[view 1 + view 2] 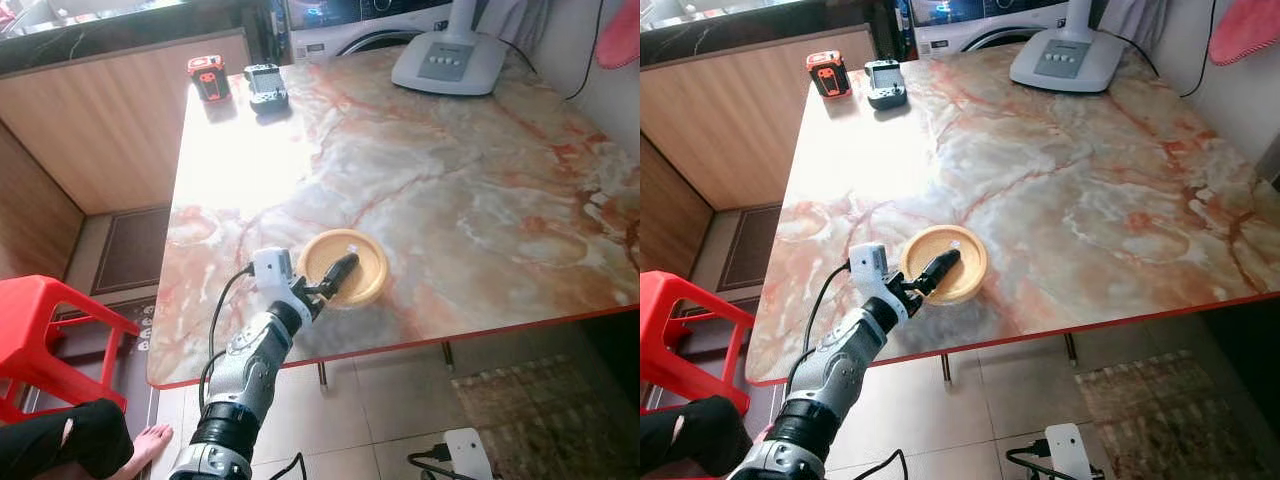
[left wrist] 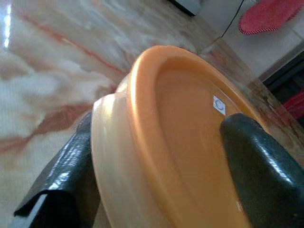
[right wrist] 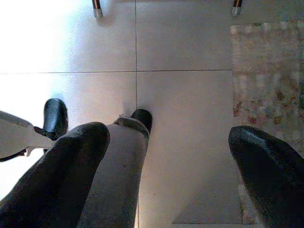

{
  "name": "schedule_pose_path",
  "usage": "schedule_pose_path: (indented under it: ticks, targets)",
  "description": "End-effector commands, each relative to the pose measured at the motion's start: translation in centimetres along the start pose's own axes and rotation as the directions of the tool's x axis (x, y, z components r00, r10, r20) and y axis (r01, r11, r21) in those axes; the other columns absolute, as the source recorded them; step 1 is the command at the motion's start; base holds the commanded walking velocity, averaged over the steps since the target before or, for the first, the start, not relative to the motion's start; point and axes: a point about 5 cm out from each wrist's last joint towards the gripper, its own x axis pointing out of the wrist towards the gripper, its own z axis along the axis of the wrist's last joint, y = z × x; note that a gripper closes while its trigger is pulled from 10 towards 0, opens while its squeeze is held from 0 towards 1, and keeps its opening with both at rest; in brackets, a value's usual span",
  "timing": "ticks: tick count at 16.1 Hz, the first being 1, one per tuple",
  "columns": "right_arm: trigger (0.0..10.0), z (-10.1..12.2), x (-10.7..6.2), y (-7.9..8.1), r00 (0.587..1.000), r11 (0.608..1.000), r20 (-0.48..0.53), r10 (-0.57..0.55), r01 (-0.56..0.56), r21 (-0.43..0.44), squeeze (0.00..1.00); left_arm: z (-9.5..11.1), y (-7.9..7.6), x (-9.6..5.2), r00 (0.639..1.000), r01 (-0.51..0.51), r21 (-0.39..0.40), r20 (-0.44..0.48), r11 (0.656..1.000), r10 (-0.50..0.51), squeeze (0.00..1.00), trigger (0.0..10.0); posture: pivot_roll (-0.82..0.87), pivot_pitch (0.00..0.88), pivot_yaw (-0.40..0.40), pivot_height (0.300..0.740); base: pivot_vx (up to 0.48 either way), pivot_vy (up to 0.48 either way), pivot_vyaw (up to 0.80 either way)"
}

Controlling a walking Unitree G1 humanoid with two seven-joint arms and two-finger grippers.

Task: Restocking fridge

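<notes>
Left tool (image 1: 335, 277) is seen closed over the rim of the orange bowl (image 1: 358, 262), one finger inside, one outside; the bowl sits on the desk (image 1: 450, 190) near its 6 o'clock edge. Pick-up step is judged in hand; a lift clear of the desk is called for next. Right tool (image 3: 166, 166) hangs open over the floor (image 3: 190, 95).

No text is legible; the orange bowl (image 2: 190, 142) bears a small sticker (image 2: 219, 105), too blurred to read.
</notes>
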Motion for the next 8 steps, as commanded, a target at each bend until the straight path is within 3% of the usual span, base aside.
schedule_pose_path:
  ticks: [1, 8]
  targets:
    - [10.0, -0.7, -0.1, 0.4, 1.000, 1.000, -0.024, 0.012, -0.012, 0.000, 0.00, -1.1, 0.4, -0.3, 0.999, -0.015, 0.010, -0.050, 1.000, 0.015, 0.00, 0.0, -0.08, 0.113, 0.105, 0.740, 0.000, 0.000, 0.00]
    - [10.0, -0.6, 0.0, 0.5, 1.000, 1.000, -0.024, 0.013, -0.013, -0.001, 0.00, 0.5, 0.4, 0.0, 1.000, -0.007, 0.024, 0.031, 1.000, 0.006, 0.00, 0.0, -0.08, 0.115, 0.105, 0.740, 0.000, 0.000, 0.00]
